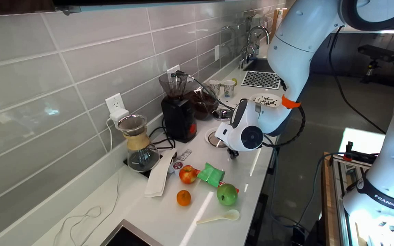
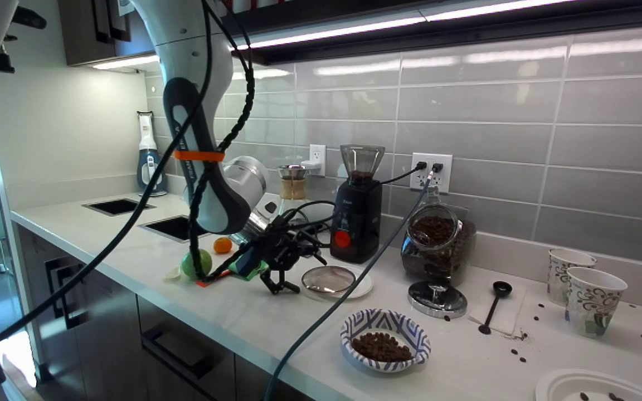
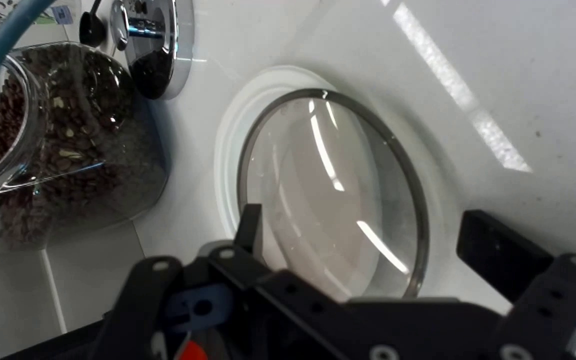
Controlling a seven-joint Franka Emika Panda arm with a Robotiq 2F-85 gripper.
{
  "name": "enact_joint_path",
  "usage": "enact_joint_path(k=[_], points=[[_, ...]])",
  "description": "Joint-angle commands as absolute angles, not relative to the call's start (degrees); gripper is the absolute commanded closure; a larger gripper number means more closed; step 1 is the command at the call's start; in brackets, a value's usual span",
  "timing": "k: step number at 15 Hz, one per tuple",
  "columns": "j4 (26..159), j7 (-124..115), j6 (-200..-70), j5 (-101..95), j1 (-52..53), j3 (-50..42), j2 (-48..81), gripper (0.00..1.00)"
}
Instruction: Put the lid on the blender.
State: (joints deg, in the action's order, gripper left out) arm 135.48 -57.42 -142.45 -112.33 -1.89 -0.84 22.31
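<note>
Beans (image 2: 381, 346) in bowl (image 2: 386, 319); lid (image 3: 333, 192) on plate (image 3: 228, 150)

Kitchen: sink (image 1: 260, 65) and faucet (image 1: 259, 27).

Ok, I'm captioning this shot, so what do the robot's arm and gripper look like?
The arm is white and rounded, with dark trim, orange bands, a braided black cable and a black band reading FRANKA EMIKA. The gripper is black and jointed, with blocky pads.
</note>
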Motion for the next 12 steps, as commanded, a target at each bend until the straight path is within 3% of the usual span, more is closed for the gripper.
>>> enact_joint_path(k=[1,12], points=[[133.35,-59.44,-140.79,-115.01,-3.76,1.28,25.29,0.0],[130.78,-59.04,-140.9,-116.37,-5.21,2.21,27.53,0.0]])
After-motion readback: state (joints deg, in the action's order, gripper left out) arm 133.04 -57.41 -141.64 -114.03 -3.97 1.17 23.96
